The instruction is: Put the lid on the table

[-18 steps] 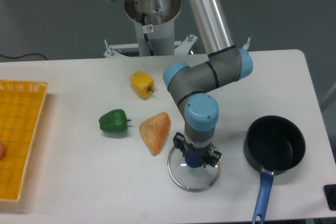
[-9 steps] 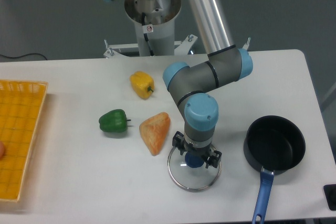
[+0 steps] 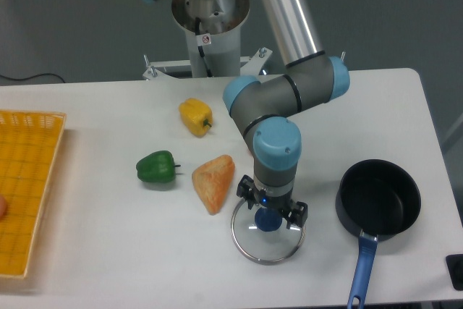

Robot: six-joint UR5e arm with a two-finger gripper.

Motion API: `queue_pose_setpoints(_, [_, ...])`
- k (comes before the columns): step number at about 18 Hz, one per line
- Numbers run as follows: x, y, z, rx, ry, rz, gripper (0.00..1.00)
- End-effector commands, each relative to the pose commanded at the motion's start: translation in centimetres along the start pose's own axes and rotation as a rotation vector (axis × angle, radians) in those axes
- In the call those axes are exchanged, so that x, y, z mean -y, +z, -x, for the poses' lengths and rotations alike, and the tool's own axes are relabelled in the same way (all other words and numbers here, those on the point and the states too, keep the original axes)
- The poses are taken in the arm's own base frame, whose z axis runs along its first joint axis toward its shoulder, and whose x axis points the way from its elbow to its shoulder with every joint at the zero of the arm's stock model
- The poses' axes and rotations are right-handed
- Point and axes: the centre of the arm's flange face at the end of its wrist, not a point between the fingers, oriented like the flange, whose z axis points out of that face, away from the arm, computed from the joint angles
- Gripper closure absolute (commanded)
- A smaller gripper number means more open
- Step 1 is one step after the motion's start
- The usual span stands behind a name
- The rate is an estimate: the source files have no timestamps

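**Glass lid flat on the tabletop, gripper spread above its knob**

Nearest the camera, the blue handle of the black saucepan (image 3: 377,205) runs down toward the front edge of the large white rectangular table (image 3: 108,251), with the pan's round body standing at the right side, apart from everything else.

Just left of the pan lies the round clear glass lid with a thin silver rim and a blue centre knob (image 3: 267,233). It rests flat on the white surface, knob up, near the front middle of the table. The two-finger gripper (image 3: 270,208) of the grey and light-blue arm hangs straight over it, its black fingers (image 3: 244,190) spread to either side of the knob, released rather than clamped on it; whether the fingertips touch the glass cannot be told.

Just beside the lid's left rim sits an orange-tan wedge-shaped piece of bread (image 3: 213,181). Farther left is a green bell pepper (image 3: 157,168), and beyond both a yellow bell pepper (image 3: 196,116). At the far left edge lies a yellow mesh tray (image 3: 25,179).

Behind the table rises the arm's grey cylindrical base (image 3: 210,23).
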Motion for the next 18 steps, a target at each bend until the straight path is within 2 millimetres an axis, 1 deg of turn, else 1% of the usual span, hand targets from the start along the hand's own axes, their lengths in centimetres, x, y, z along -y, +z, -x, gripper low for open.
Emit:
queue_pose_setpoints(4, [-1.0, -2.6, -0.4, 0.018, 0.147, 0.059, 0.0])
queue_pose_setpoints(7, [-2.3, -5.0, 0.2, 0.017, 0.215, 0.07, 0.0])
queue_pose_setpoints(9, [-3.3, -6.5, 0.9, 0.006, 0.278, 0.079, 0.0])
queue_pose_setpoints(11, [-3.9, -7.9, 1.5, -0.017, 0.324, 0.09, 0.0])
queue_pose_setpoints(13, [-4.7, -8.7, 2.2, -0.029, 0.328, 0.1, 0.0])
queue_pose_setpoints(16, [-4.7, -9.7, 2.5, -0.029, 0.331, 0.103, 0.0])
queue_pose_setpoints(18, [-4.9, -10.0, 2.8, -0.032, 0.341, 0.104, 0.0])
